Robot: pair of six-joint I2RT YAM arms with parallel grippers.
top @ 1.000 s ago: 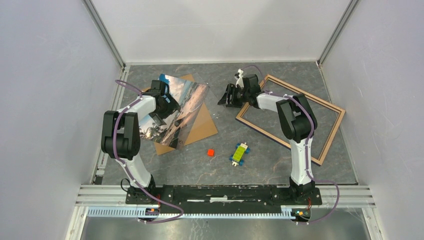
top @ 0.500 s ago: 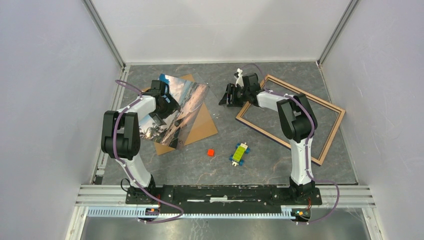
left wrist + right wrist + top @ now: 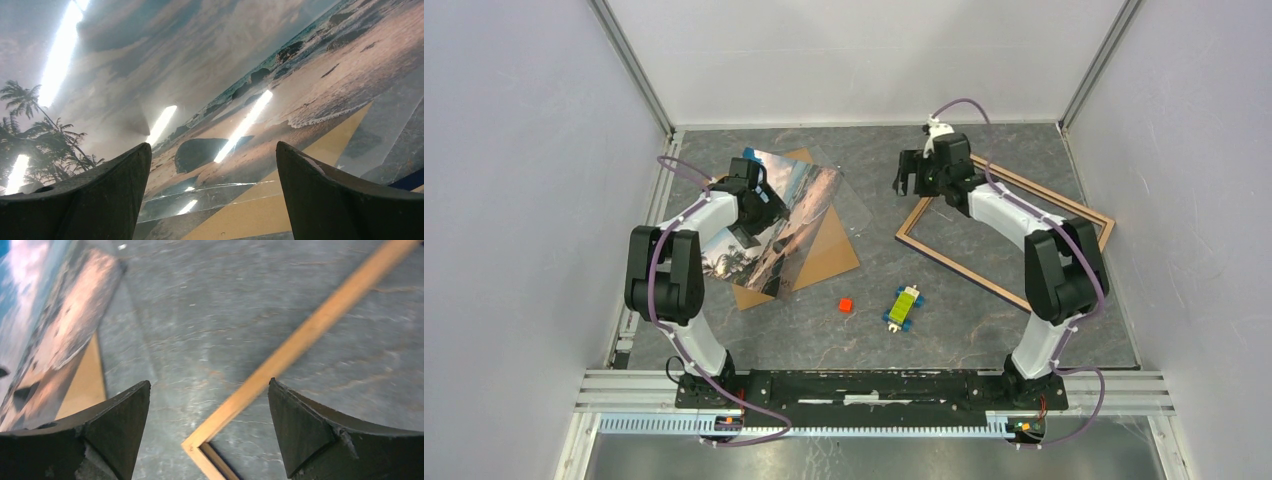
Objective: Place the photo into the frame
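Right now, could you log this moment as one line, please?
left gripper: open, over glossy seaside photo | right gripper: open, over corner of light wooden frame | photo: not in frame

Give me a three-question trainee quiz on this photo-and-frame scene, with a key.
1. What does the photo lie on? A a brown board; B a blue tray; C a white cloth.
2. True or false: the left gripper and the right gripper both stand open.
3. Fill in: the right gripper hovers over one ___ of the frame.
Key: 1 A; 2 true; 3 corner.
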